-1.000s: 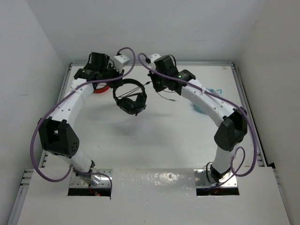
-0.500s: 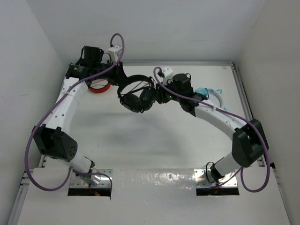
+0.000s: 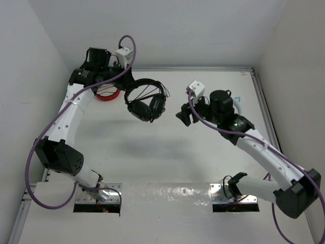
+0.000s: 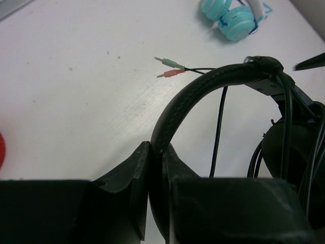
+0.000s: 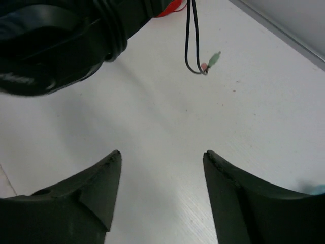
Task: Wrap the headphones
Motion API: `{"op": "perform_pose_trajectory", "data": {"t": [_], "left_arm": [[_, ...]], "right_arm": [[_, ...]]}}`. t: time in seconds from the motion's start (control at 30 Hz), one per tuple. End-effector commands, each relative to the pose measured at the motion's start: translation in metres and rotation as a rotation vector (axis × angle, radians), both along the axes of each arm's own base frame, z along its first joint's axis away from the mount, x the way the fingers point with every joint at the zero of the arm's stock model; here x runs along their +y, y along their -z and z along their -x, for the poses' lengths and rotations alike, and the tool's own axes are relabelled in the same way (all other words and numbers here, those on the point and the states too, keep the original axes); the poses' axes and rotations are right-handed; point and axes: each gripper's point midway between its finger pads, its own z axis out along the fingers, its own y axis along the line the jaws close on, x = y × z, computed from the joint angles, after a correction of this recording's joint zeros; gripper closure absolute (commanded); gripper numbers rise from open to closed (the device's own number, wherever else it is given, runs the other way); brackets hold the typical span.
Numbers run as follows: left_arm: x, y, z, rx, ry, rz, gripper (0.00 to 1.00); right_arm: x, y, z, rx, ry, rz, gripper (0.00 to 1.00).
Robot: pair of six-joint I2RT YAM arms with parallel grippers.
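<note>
The black headphones point(image 3: 147, 104) hang above the table at the back, held by the headband point(image 4: 203, 84). My left gripper point(image 4: 156, 148) is shut on that headband, its jaws pressed to both sides of it. The dark cable point(image 4: 219, 122) is looped round the band and ear cups, and its green and pink plugs point(image 4: 171, 68) dangle free. In the right wrist view an ear cup point(image 5: 45, 46) fills the upper left and the plugs point(image 5: 209, 62) hang ahead. My right gripper point(image 5: 161, 155) stands open and empty, a short way right of the headphones point(image 3: 184, 116).
Red headphones point(image 3: 107, 95) lie at the back left under the left arm. Light blue headphones point(image 4: 233, 15) lie at the back right, partly hidden by the right arm in the top view. White walls close the table on three sides.
My right gripper has opened, let go at the headphones and drawn back to the right and nearer. The left gripper still holds the headband in almost the same spot.
</note>
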Motion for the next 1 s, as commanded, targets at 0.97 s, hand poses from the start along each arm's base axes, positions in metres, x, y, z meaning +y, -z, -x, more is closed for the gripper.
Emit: {"op": "perform_pose_trajectory", "data": {"t": [0.97], "left_arm": [[-0.023, -0.097, -0.009, -0.209, 0.035, 0.143, 1.0]], "right_arm": [[0.022, -0.058, -0.124, -0.266, 0.2, -0.459, 0.22]]}}
